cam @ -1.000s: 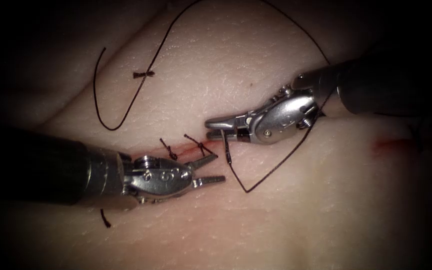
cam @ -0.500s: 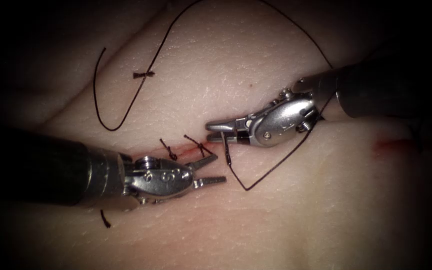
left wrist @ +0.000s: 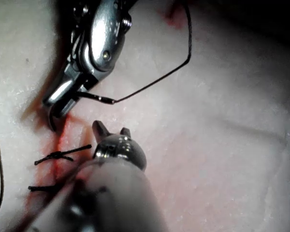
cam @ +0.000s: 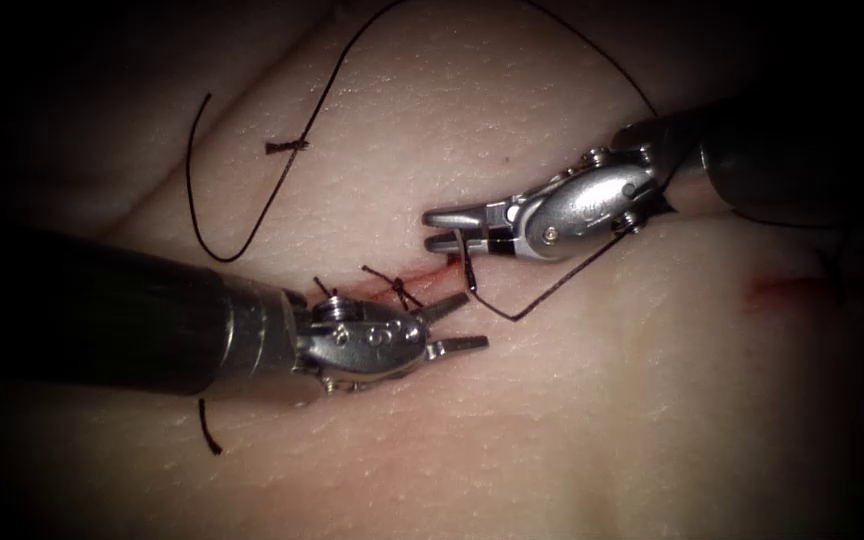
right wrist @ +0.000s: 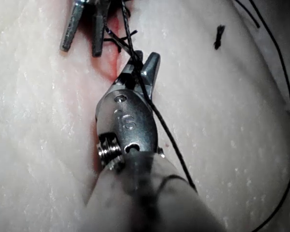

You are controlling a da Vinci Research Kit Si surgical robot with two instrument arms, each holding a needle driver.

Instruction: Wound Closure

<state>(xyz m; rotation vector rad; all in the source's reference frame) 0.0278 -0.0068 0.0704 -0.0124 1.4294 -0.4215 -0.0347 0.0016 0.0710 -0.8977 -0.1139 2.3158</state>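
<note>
On the tissue (cam: 572,400) runs a short red cut (cam: 430,274) with two dark stitches (cam: 395,287) across it. My right tool (cam: 439,228) is shut on the curved needle (cam: 471,268) around mid-curve, just above the cut's right end. The needle's tail hangs below the jaws, and the thread (cam: 552,292) trails from it. Its point end (left wrist: 52,122) hooks down at the cut; I cannot tell whether it touches the tissue. My left tool (cam: 467,322) is open and holds nothing, just below the stitches, near the needle's tail. The same open jaws (right wrist: 84,34) show beyond the right tool (right wrist: 145,65).
The long thread (cam: 282,180) loops over the tissue at the upper left, past a small knot (cam: 287,147). A cut end of thread (cam: 209,436) lies below the left shaft. A smear of red fluid (cam: 777,290) marks the tissue at the far right.
The left tool has moved right, its open jaws now under the cut's right end. The right tool has moved up and right with the needle, shortening the thread loop below it.
</note>
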